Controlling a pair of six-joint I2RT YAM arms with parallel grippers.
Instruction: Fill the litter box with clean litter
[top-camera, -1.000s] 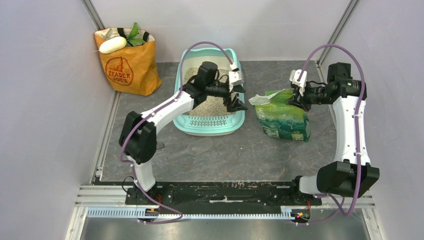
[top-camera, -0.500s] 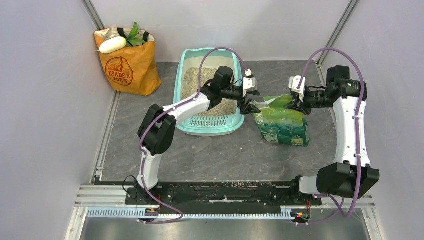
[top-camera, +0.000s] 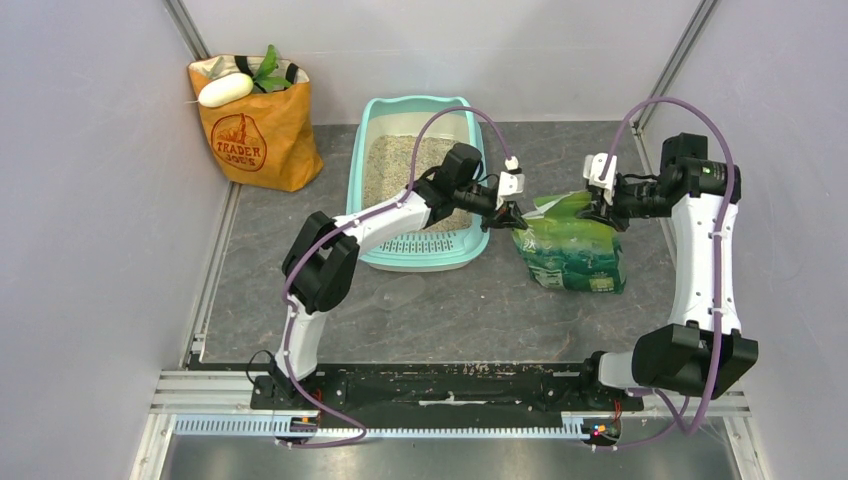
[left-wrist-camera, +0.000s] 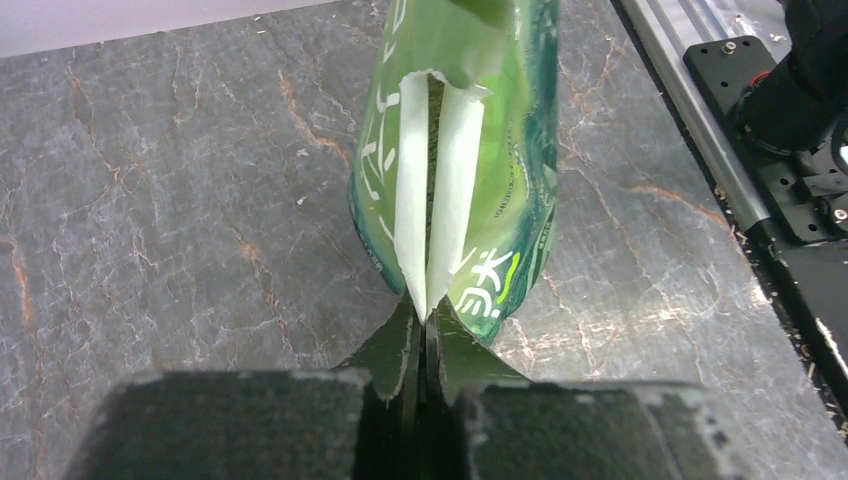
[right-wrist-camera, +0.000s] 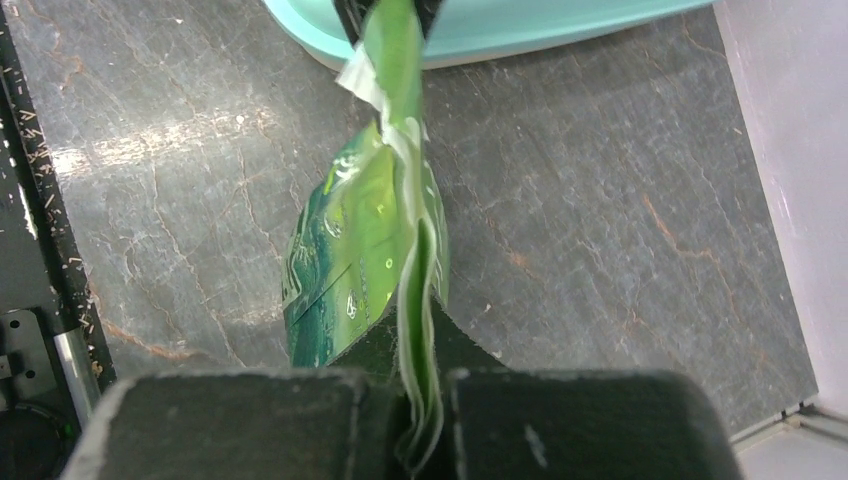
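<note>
The green litter bag (top-camera: 572, 250) is seen standing on the tabletop (top-camera: 430, 310), near the right-hand near corner of the litter box (top-camera: 415, 103). Its crumpled top edge is stretched left to right between the two arms.

The left end effector (top-camera: 503, 216) is clamped on the left end of that top edge. In the left wrist view green film is pinched between the closed fingers (left-wrist-camera: 395, 355), and the white lining of the bag mouth shows as a narrow slit beyond them. The right end effector (top-camera: 600, 210) is clamped on the opposite end. In its own view the folded film is gripped between its closed fingers (right-wrist-camera: 375, 350).

A layer of clean litter (top-camera: 395, 165) is already spread in the far part of the tray. What remains in the bag cannot be seen.

The litter box lies to the left of the bag, on the left arm's side, and the left end effector is the nearer of the two. The box's long axis runs away from the arm bases, with the slotted grate step (top-camera: 418, 242) at the near end. The bag's top edge is thus held roughly across that axis.

It is judged that the bag must be carried leftward over the right wall, with the left-held corner leading, before it is tipped.
</note>
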